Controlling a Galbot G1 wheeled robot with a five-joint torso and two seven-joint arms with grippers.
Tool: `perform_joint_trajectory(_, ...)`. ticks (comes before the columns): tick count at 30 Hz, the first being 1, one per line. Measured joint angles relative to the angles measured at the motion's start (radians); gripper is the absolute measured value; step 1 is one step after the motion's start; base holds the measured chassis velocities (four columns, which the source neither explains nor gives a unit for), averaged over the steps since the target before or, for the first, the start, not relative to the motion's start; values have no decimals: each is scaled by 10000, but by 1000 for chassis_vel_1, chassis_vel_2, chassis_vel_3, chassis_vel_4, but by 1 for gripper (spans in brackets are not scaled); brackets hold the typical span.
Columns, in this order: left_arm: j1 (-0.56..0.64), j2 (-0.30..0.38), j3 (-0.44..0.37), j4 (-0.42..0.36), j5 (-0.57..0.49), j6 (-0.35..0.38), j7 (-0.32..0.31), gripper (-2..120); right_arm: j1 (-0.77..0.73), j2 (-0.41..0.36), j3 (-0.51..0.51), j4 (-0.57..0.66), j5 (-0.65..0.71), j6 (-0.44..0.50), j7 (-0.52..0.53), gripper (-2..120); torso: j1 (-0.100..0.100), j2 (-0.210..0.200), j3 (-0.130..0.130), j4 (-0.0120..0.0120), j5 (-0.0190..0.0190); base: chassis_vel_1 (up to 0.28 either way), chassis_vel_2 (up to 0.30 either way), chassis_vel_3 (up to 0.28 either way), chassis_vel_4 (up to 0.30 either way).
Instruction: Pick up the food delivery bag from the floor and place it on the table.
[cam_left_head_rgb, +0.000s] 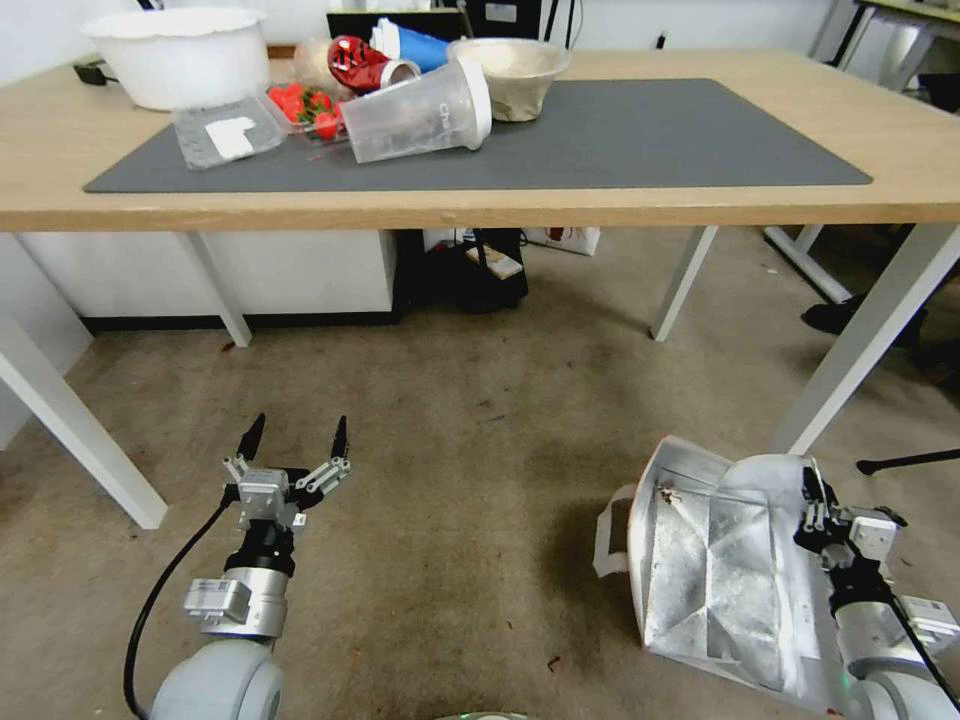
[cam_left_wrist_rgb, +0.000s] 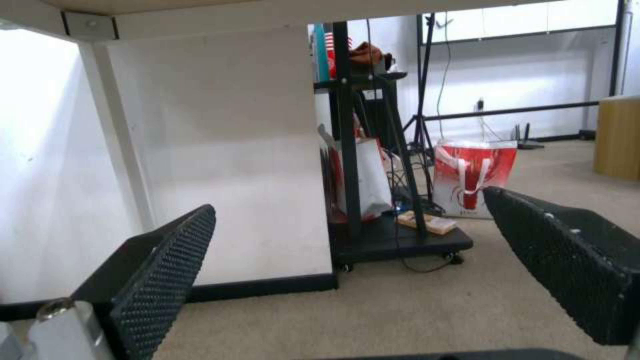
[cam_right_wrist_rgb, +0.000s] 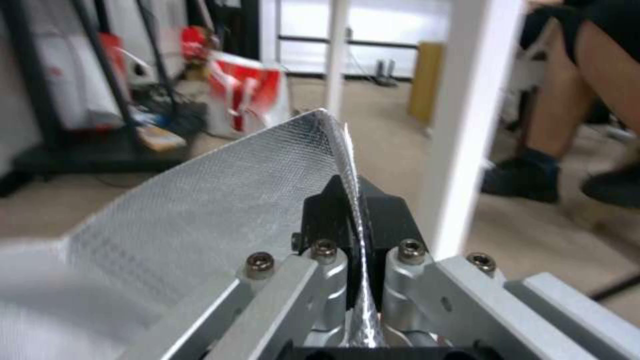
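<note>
Overhead, the table (cam_left_head_rgb: 600, 205) holds a white bowl (cam_left_head_rgb: 180, 55), tipped cups (cam_left_head_rgb: 420, 110) and strawberries (cam_left_head_rgb: 305, 108) toward 11 o'clock, its white leg (cam_left_head_rgb: 860, 340) just beside the food delivery bag (cam_left_head_rgb: 720, 570). That bag sits on the floor (cam_left_head_rgb: 470, 420) at 4 o'clock, its foil rim pinched between the closed fingers of the right gripper (cam_right_wrist_rgb: 353, 210), while the left gripper (cam_left_head_rgb: 295, 440) hovers low at 8 o'clock, spread wide and holding nothing

The floor (cam_left_head_rgb: 470, 480), grey-brown carpet with faint dark stains, carries the food delivery bag (cam_left_head_rgb: 715, 575), which rests open with its silver foil lining upward, near a white leg of the table (cam_left_head_rgb: 650, 215). The light-wood tabletop bears a dark grey mat (cam_left_head_rgb: 640, 135). At the mat's left end sit a white bowl (cam_left_head_rgb: 180, 55), a tipped clear plastic cup (cam_left_head_rgb: 420, 110), a paper bowl (cam_left_head_rgb: 512, 72) and strawberries (cam_left_head_rgb: 305, 108).
</note>
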Motion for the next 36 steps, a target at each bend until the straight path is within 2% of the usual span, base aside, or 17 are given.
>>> perform_joint_trajectory(7, 52, 19, -121, -117, -10, -5, -44, 100, -214, 8, -400, 1310, 214, -161, -415, 0, 0, 0, 0, 1, -1, 0, 0, 0, 0)
perform_joint_trajectory(16, 63, -19, -147, -150, -19, -7, -58, 100, -349, -316, -553, 2228, 698, -219, -1270, 0, 0, 0, 0, 1, -1, 0, 0, 0, 0)
perform_joint_trajectory(23, 19, 8, -137, -141, -19, 48, -104, 100, -187, -970, -403, 2701, 2350, -81, -2626, 0, 0, 0, 0, 1, 0, 0, 0, 0, 0)
perform_joint_trajectory(36, -50, 37, -94, -141, -242, 285, -128, 100, -126, -2161, -567, 3007, 4867, -121, -3814, 0, 0, 0, 0, 1, 1, 0, 0, 0, 0)
